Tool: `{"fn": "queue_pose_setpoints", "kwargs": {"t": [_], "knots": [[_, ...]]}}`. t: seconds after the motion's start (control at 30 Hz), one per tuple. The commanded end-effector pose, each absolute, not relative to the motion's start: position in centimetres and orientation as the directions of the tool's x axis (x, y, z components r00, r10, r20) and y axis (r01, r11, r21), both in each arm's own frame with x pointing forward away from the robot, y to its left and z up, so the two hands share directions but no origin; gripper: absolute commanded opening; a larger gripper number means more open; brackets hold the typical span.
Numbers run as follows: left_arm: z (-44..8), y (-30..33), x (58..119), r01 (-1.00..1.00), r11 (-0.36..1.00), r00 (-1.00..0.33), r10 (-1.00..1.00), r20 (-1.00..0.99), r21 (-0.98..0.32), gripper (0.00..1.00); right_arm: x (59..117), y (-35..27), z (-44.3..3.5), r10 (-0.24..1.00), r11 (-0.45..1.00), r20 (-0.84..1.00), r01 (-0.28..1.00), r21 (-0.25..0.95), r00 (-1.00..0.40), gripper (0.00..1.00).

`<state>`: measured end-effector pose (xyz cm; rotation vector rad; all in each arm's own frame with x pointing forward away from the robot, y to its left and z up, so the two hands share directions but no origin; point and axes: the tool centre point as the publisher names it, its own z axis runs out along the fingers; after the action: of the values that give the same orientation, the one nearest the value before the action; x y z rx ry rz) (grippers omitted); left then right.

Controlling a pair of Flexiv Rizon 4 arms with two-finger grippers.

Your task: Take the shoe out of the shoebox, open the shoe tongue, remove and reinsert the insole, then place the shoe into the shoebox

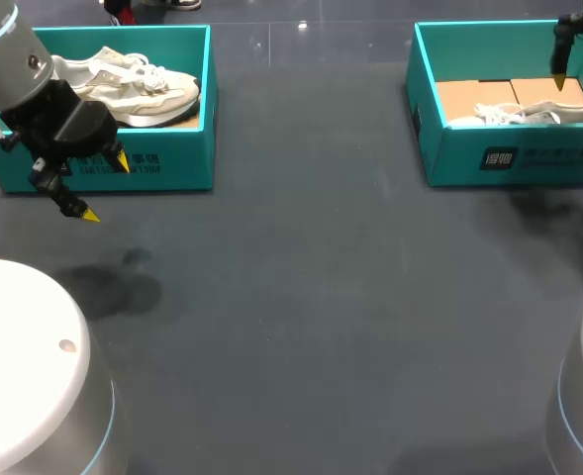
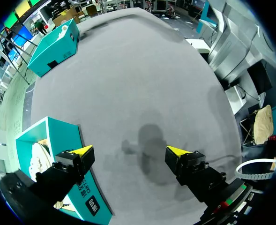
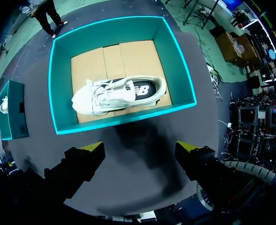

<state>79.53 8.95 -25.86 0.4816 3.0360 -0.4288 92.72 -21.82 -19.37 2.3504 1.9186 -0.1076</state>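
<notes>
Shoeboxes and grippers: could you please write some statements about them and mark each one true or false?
1. The left shoe lies in the left shoebox. True.
2. The left gripper is shut on a shoe. False: it is open and empty, over the table beside the box.
3. The right shoe lies outside the right shoebox. False: it lies inside, on the brown bottom.
4. The right gripper is open. True.

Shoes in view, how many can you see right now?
2. One white shoe lies in the left shoebox, near the left gripper; a second shoe lies in the right shoebox, ahead of the right gripper. The box walls may hide more.
</notes>
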Motion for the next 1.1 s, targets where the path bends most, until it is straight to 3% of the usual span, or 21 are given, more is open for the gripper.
{"fn": "queue_pose_setpoints", "kwargs": {"t": [0.03,0.37,0.7,1.1], "knots": [[-25.8,9.0,79.5,0.309,0.914,-0.951,0.298,-0.079,-0.262,1.00,91.4,-21.4,-18.7,0.979,-0.184,-0.081,0.981,0.055,0.188,1.00],[-25.8,9.0,79.5,0.309,0.914,-0.951,0.298,-0.079,-0.262,1.00,91.4,-21.4,-18.7,0.979,-0.184,-0.081,0.981,0.055,0.188,1.00],[-23.2,11.6,80.9,0.071,0.986,-0.996,0.062,-0.063,-0.152,1.00,91.4,-21.4,-18.7,0.979,-0.184,-0.081,0.981,0.055,0.188,1.00],[-21.6,15.3,84.2,0.002,0.992,-0.996,-0.010,-0.092,-0.123,1.00,91.4,-21.4,-18.7,0.979,-0.184,-0.081,0.981,0.055,0.188,1.00]]}}
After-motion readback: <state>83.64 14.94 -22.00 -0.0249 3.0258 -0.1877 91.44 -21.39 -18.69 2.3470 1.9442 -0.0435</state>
